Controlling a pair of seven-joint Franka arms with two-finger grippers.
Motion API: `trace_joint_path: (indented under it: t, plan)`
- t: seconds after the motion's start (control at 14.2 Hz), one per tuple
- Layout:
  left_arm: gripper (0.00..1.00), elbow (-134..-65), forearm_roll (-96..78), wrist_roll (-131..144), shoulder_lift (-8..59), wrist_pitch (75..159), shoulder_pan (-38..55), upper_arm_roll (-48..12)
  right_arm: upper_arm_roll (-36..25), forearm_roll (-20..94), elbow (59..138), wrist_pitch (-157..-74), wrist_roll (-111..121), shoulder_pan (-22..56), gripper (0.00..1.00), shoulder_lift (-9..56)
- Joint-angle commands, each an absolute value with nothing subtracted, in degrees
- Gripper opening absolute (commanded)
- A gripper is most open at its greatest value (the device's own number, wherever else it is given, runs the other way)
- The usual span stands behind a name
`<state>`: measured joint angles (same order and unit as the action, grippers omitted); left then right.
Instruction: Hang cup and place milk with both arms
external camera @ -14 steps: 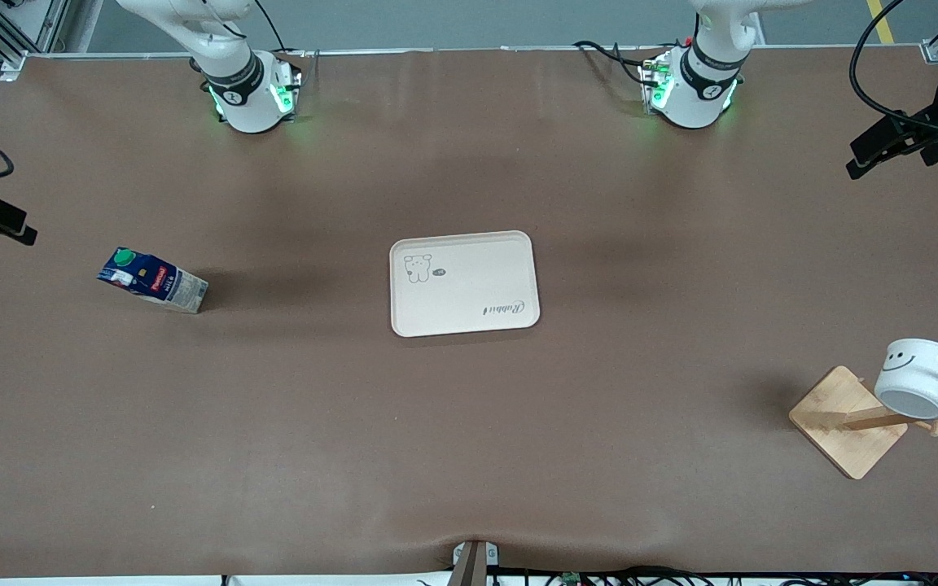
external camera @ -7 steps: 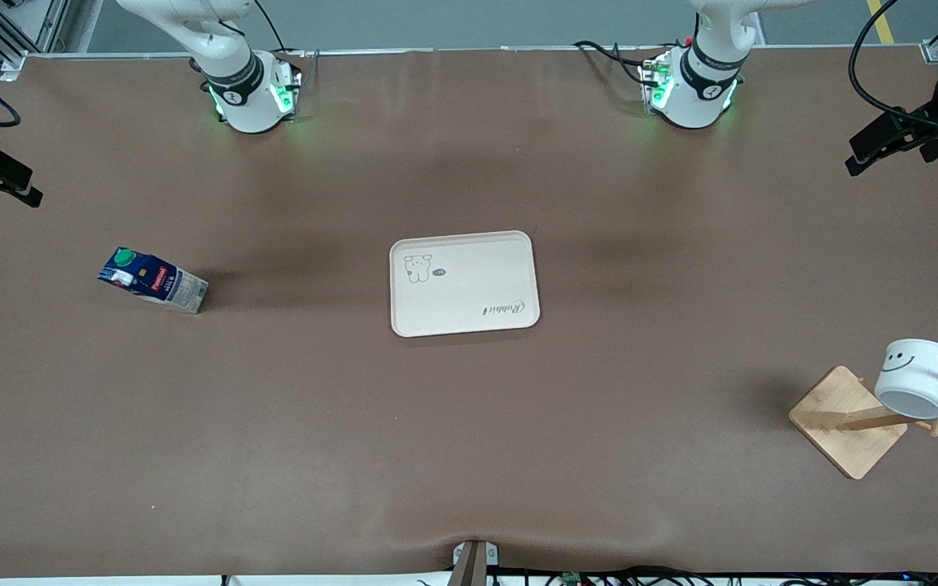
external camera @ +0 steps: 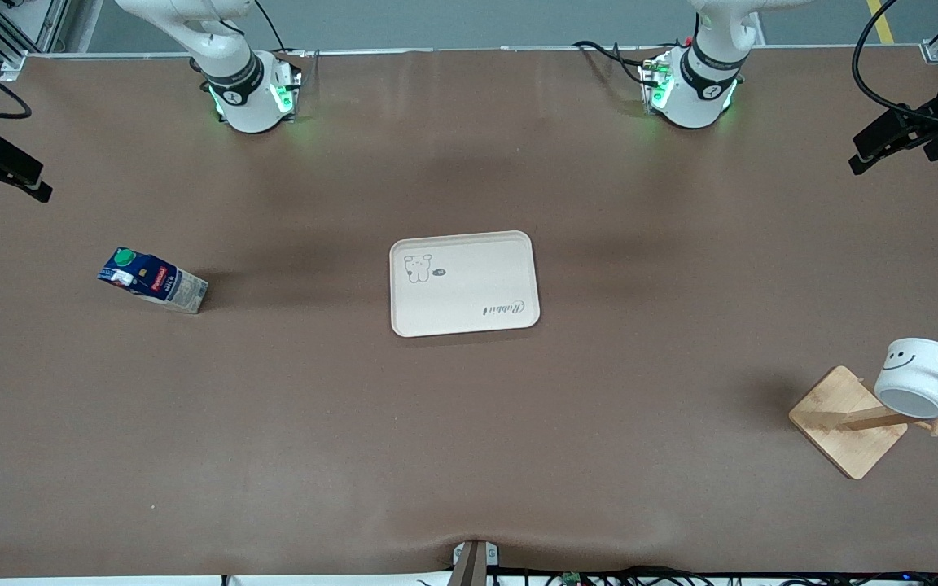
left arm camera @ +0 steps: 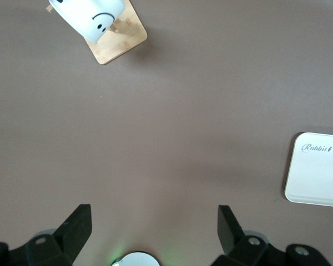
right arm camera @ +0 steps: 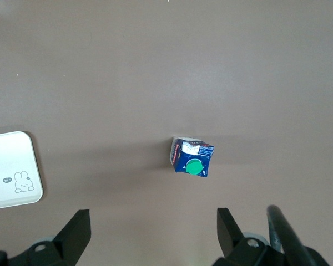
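Note:
The milk (external camera: 153, 281), a dark blue carton with a green cap, stands upright on the table toward the right arm's end; it also shows in the right wrist view as the milk (right arm camera: 191, 158). The white smiley cup (external camera: 921, 377) hangs by its black handle on a peg of the wooden rack (external camera: 848, 422) toward the left arm's end, and the left wrist view shows this cup (left arm camera: 91, 19) too. My right gripper (external camera: 33, 181) (right arm camera: 152, 216) hangs open high over the table's edge, apart from the milk. My left gripper (external camera: 864, 150) (left arm camera: 154, 213) hangs open and empty over its end of the table.
A cream tray (external camera: 463, 282) with a rabbit print lies at the table's middle, with nothing on it. The rack's square wooden base (left arm camera: 122, 41) sits nearer the front camera than the tray. The arm bases with green lights stand along the table's edge.
The right gripper has drifted toward the robots' edge of the table. The left gripper has barely shifted. Milk, cup and tray have not moved.

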<state>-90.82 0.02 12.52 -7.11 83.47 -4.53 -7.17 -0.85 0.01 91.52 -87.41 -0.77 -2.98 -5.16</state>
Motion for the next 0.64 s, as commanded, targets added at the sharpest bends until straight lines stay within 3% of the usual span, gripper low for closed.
trace_joint_path:
  t: [0.0, 0.57]
  plan:
    - [1.00, -88.60, 0.09, 12.30, -6.16, 83.06, -4.40, -7.29, -0.88, -1.05, 90.88, -86.75, -1.67, -3.16, 1.00, -5.62]
    - [1.00, -88.59, 1.32, 12.39, -6.15, 82.09, -4.31, -8.70, -1.05, -0.27, 89.30, -86.75, -1.41, -3.60, 1.00, -4.48]
